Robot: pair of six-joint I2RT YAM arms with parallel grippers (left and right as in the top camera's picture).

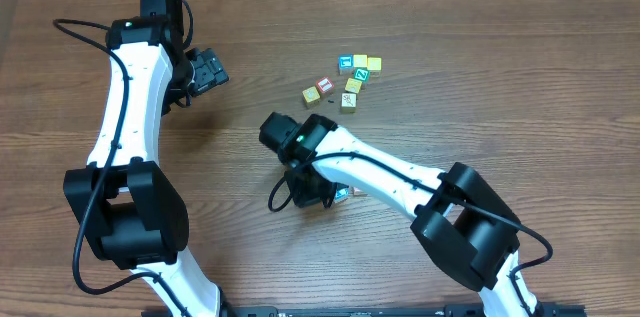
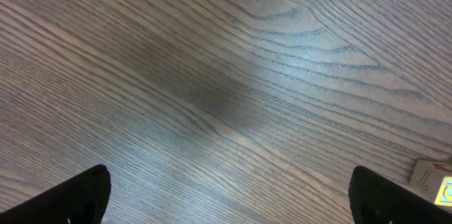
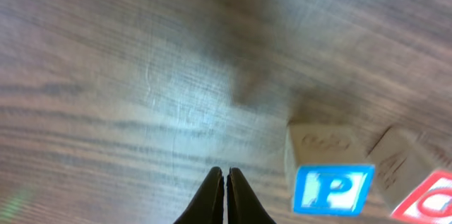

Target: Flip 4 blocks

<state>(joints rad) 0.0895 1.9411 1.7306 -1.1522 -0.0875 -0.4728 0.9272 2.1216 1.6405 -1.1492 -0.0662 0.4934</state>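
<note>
Two small blocks lie by my right gripper [image 1: 330, 197]: one with a blue-bordered P face [image 3: 330, 187] and one with a red-bordered face [image 3: 428, 197]. From overhead they show as a tiny pair [image 1: 348, 194] just right of the wrist. My right gripper [image 3: 226, 181] is shut with nothing between its fingers, its tips just left of the P block and apart from it. Several more blocks [image 1: 350, 79] sit in a loose cluster further back, one with a green Z [image 1: 361, 75]. My left gripper [image 1: 208, 69] hangs open over bare wood at the left [image 2: 229, 196].
The wooden tabletop [image 1: 480, 77] fills the view. A cream block face [image 2: 429, 179] peeks in at the right edge of the left wrist view. The right arm's links [image 1: 400, 177] stretch from the front right toward the centre.
</note>
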